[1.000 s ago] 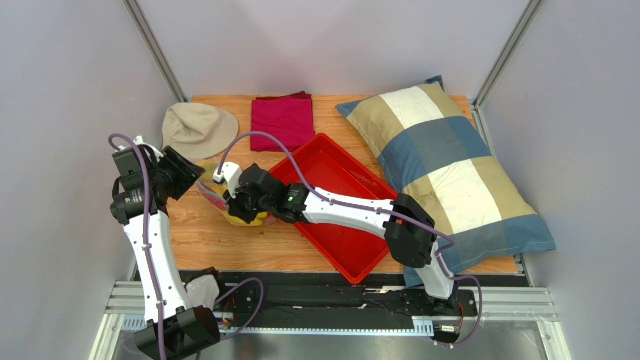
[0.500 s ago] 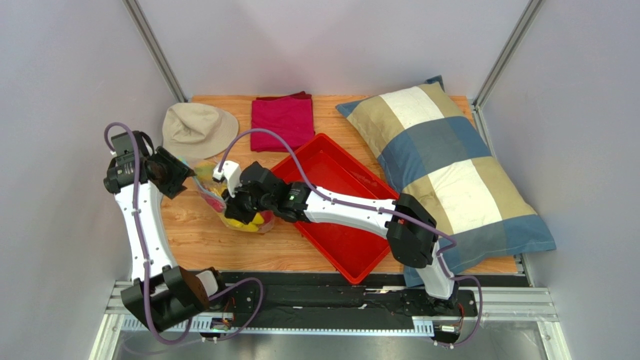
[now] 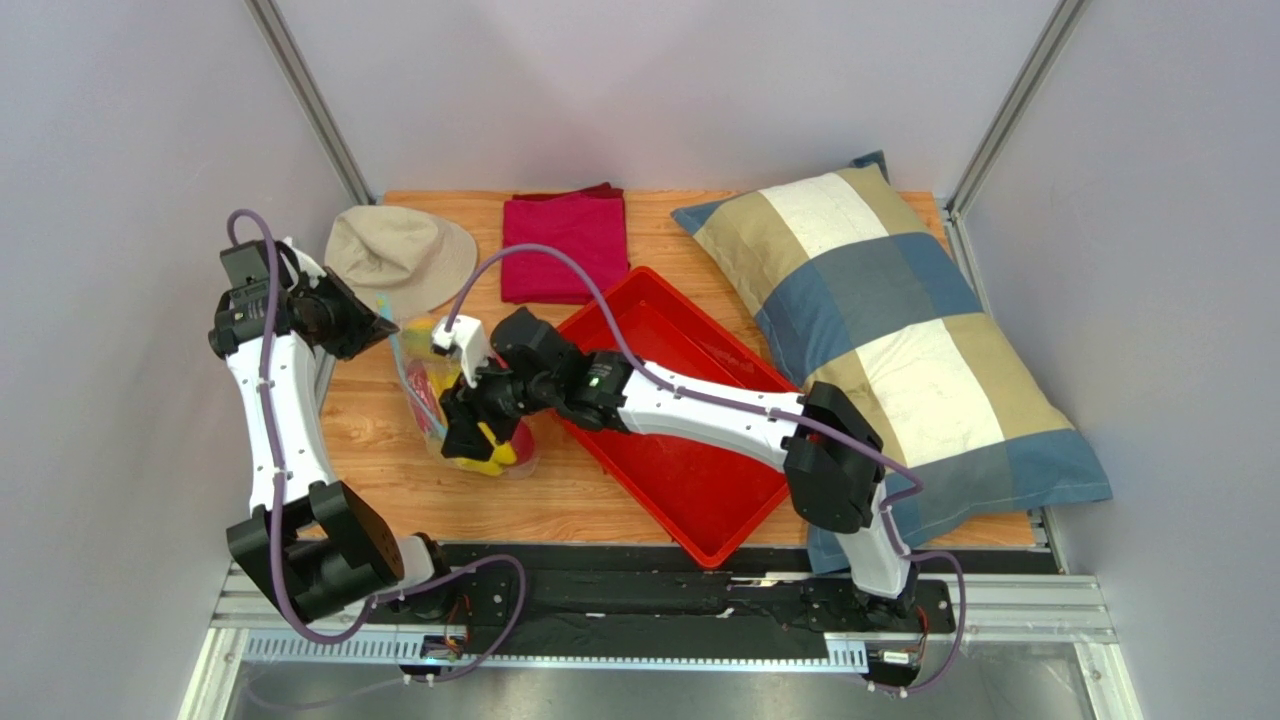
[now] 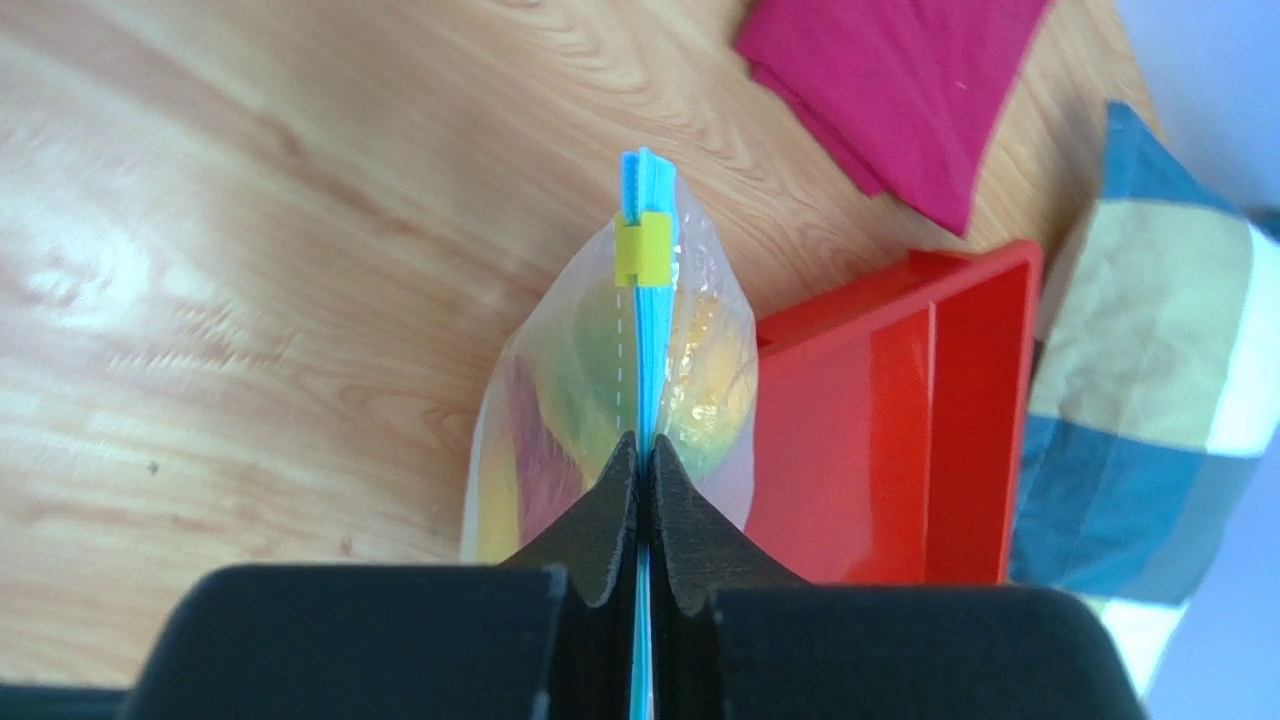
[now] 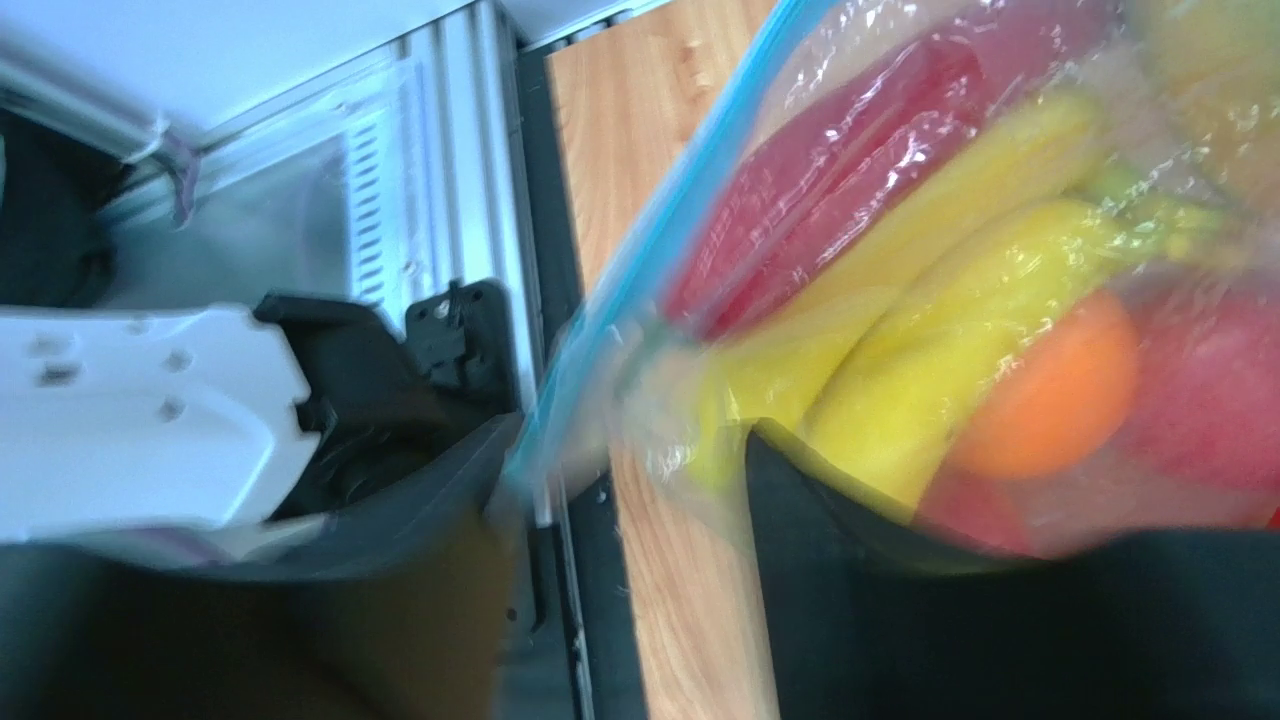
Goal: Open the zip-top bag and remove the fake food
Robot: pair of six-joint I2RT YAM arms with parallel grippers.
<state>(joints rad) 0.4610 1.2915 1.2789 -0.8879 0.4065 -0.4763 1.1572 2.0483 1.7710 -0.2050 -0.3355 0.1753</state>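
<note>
Pinching the zip strip [image 4: 646, 323]: left pincer [image 4: 643, 450], fingers pressed together on the blue strip of the zip-top bag [image 4: 691, 285], a little short of the strip's far end in the wrist view.
Left arm pose: rises from its base along the surface's left edge, wrist bent beside the beige cap [image 3: 394, 255], pincer pointing right toward the bag.
Right pincer [image 5: 628, 450]: fingers spread, with the bag's strip end and a crinkled corner lying in the gap between them; whether either finger presses the plastic I cannot tell.
Right arm pose: stretched leftward from its base across the red tray [image 3: 661, 345], wrist turned so the pincer points toward the near edge at the bag's near end.
Bag position: on the wooden surface [image 3: 391, 480], just left of the tray, between the two pincers, strip edge uppermost.
Slider: yellow tab [image 4: 643, 249] near the strip's far end.
Fake food [image 5: 932, 300]: inside the bag; yellow banana, an orange [image 5: 1052, 390] and red pieces show through the plastic.
Backdrop: magenta cloth [image 3: 567, 240] and plaid pillow [image 3: 902, 345].
</note>
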